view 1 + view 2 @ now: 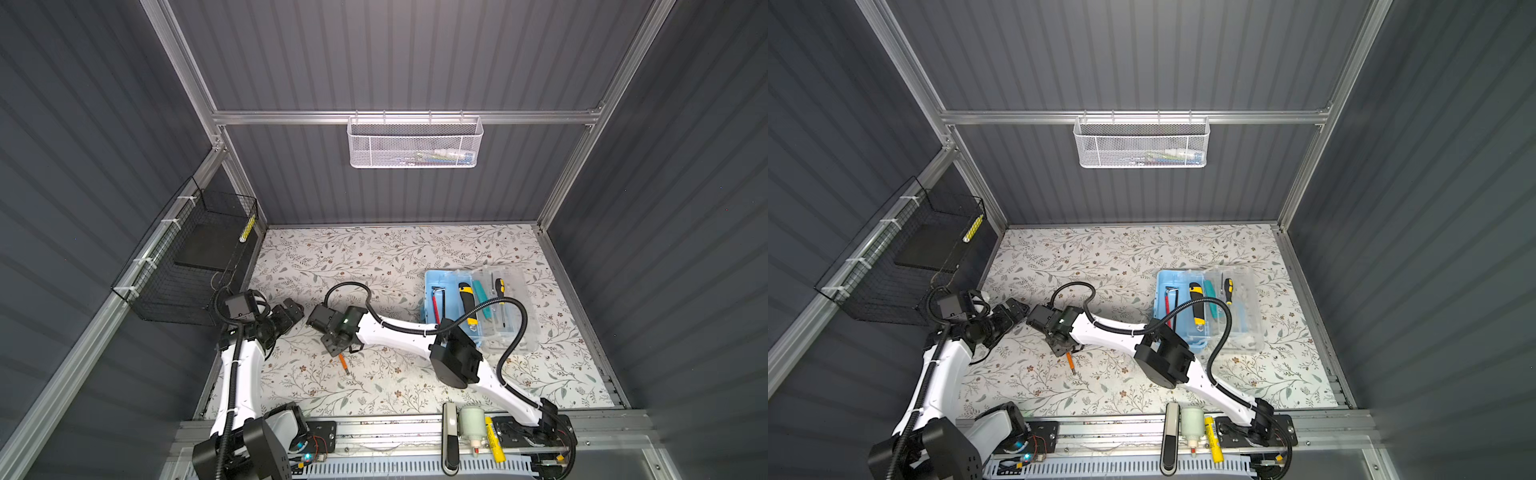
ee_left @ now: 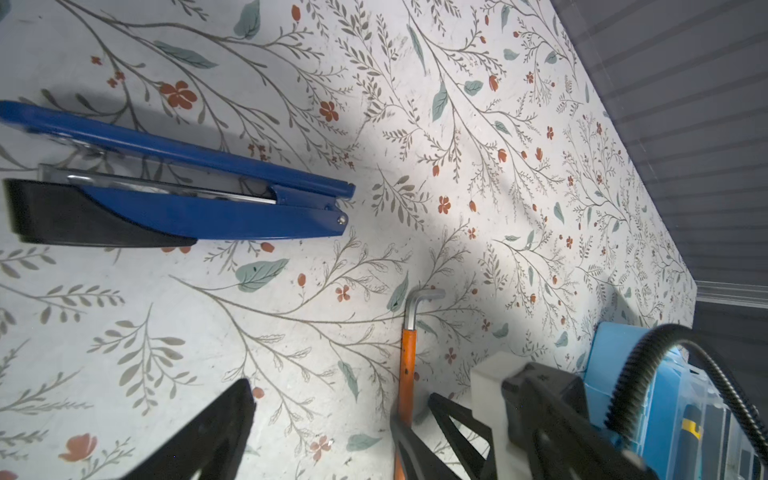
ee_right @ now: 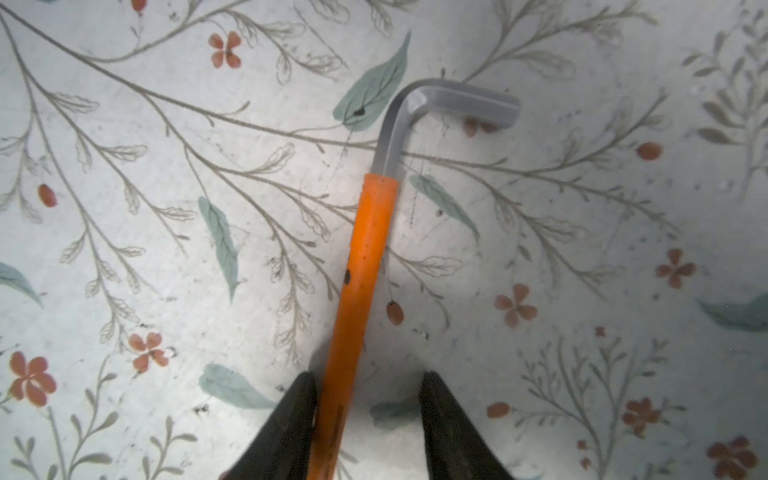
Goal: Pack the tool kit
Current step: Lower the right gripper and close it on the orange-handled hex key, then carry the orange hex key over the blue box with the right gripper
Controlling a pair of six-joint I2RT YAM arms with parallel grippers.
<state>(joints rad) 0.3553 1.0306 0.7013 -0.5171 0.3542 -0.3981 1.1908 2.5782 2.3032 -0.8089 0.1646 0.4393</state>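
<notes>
The tool kit lies open at the right in both top views, its clear lid folded out beside the light-blue tray. Hex keys and a yellow-black knife lie in the tray. An orange-sleeved hex key lies on the mat left of centre. My right gripper reaches across and straddles its sleeve, closing: one finger touches it, the other stands apart. My left gripper hovers open and empty just beyond it, with both fingers in its wrist view.
A blue stapler lies on the floral mat near my left gripper. A white mesh basket hangs on the back rail. A black wire basket hangs on the left wall. A bottle and a yellow marker lie on the front rail.
</notes>
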